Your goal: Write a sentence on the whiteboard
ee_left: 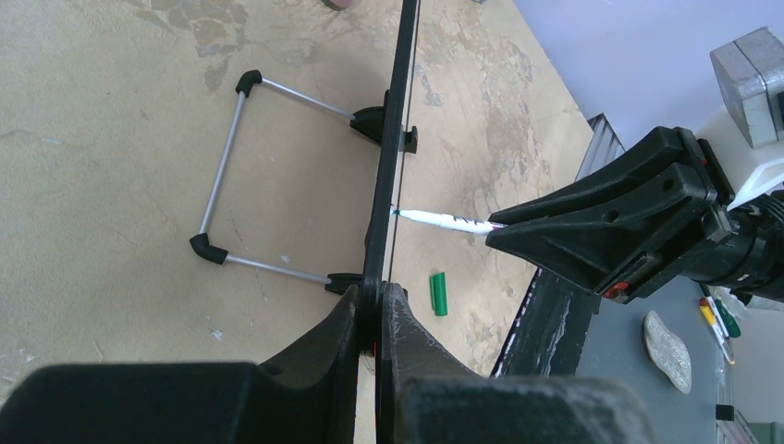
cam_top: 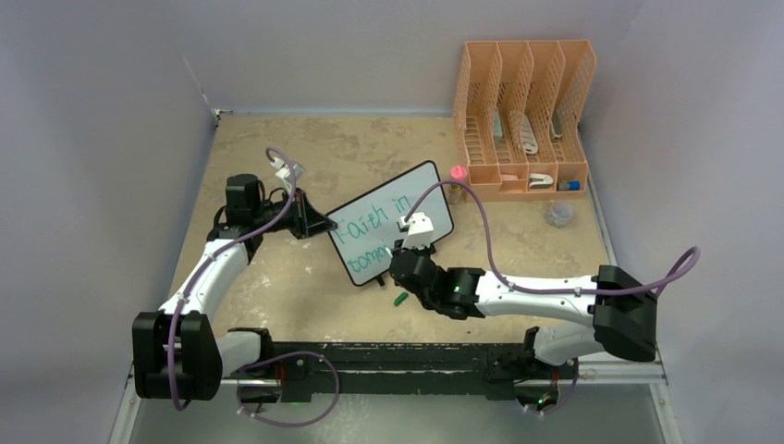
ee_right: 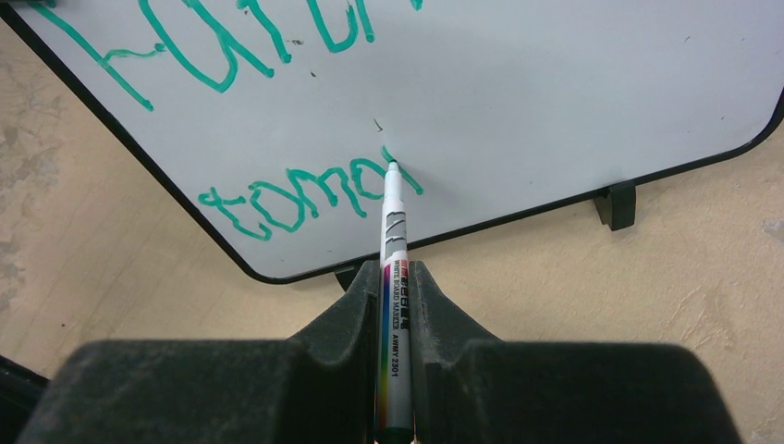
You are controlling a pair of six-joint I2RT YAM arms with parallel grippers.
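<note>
The whiteboard [cam_top: 393,233] stands tilted on the table, propped on a wire stand [ee_left: 222,199]. Green lettering [ee_right: 305,194] reads "Faith in" on the top line and "tomor" on the lower line. My left gripper [ee_left: 379,294] is shut on the board's left edge [ee_left: 388,185], seen edge-on in the left wrist view. My right gripper [ee_right: 396,273] is shut on a white marker [ee_right: 394,277]. The marker's tip [ee_right: 392,166] touches the board at the end of the lower line. The marker also shows in the left wrist view [ee_left: 444,220].
The green marker cap [cam_top: 401,299] lies on the table in front of the board, also in the left wrist view [ee_left: 439,292]. An orange file rack [cam_top: 522,116] stands at the back right, with a pink-capped item [cam_top: 457,173] and a clear lid [cam_top: 558,215] near it.
</note>
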